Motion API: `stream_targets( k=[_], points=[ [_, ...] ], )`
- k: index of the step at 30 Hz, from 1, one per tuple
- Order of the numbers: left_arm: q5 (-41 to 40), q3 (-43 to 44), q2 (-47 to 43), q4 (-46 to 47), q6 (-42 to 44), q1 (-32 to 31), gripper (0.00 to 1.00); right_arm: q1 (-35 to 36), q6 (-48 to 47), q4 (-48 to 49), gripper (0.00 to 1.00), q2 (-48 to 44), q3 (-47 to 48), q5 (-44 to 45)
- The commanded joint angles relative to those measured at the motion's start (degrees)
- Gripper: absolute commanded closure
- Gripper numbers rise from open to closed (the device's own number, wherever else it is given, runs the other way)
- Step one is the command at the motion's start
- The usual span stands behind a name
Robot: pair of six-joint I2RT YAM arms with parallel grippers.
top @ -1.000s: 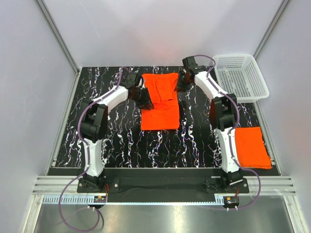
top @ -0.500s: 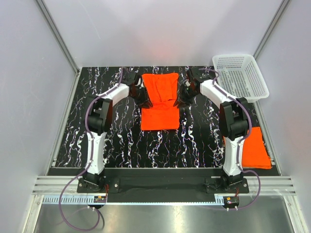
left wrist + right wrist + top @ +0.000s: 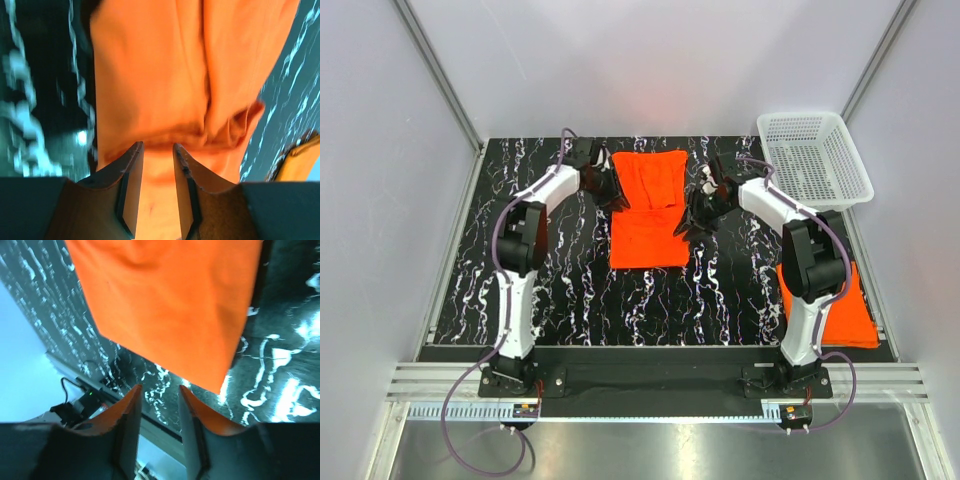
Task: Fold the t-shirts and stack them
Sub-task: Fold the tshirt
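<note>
The left claw [image 3: 155, 146] stands slightly apart, orange cloth showing in the gap, its tips over the left edge of the shirt [image 3: 175, 75], which lies partly folded mid-surface. The right claw [image 3: 159, 387] is apart too, above the dark marbled surface [image 3: 280, 365] just off the shirt's right edge. A second shirt [image 3: 850, 312] lies folded at the near right. A white basket [image 3: 817, 160] sits at the far right.
</note>
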Motion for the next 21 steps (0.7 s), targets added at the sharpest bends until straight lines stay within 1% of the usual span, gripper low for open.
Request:
stream_targets(
  k=[1,4,5,6,7,8,10,15,18,21],
  points=[
    [0.31,-6.78,-12.7,-0.56,1.44,-1.26,0.65,0.46,-1.24,2.52,0.6,-0.48,-1.41,-7.98],
    [1.63,-14.52,-17.02,-0.04,1.35,-3.45,0.65,0.46,-0.71,4.8,0.69,0.22,-3.07,-10.36],
    [1.72,-16.28,-17.63,0.57,1.61,-4.68,0.66,0.55,-0.88,5.5,0.71,0.75,-3.43,-10.45],
    [2.24,-19.86,-18.16,1.19,1.27,-4.95,0.66,0.46,-1.32,5.77,0.74,1.1,-4.13,-11.23],
    [3.2,-21.64,-18.08,2.24,0.48,-5.13,0.66,0.46,-1.58,6.03,0.76,1.54,-4.48,-11.42],
    [4.43,-23.4,-17.99,4.6,-0.83,-4.95,0.66,0.46,-1.85,6.3,0.81,2.24,-4.92,-11.24],
    [4.71,-26.49,-16.68,5.85,-1.28,-4.78,0.67,0.29,-2.55,6.82,0.82,2.68,-7.03,-10.19],
    [1.81,-29.47,-15.62,4.01,4.07,-3.63,0.68,-1.03,-5.01,7.35,0.82,3.83,-12.12,-6.06],
    [1.54,-30.97,-20.09,2.43,6.01,-3.55,0.66,-1.38,-5.19,7.35,0.81,2.6,-14.76,-4.92],
    [3.82,-32.46,-25.36,2.42,5.75,-3.9,0.62,-1.3,-5.28,6.92,0.8,-1.61,-16.0,-3.42]
  ],
)
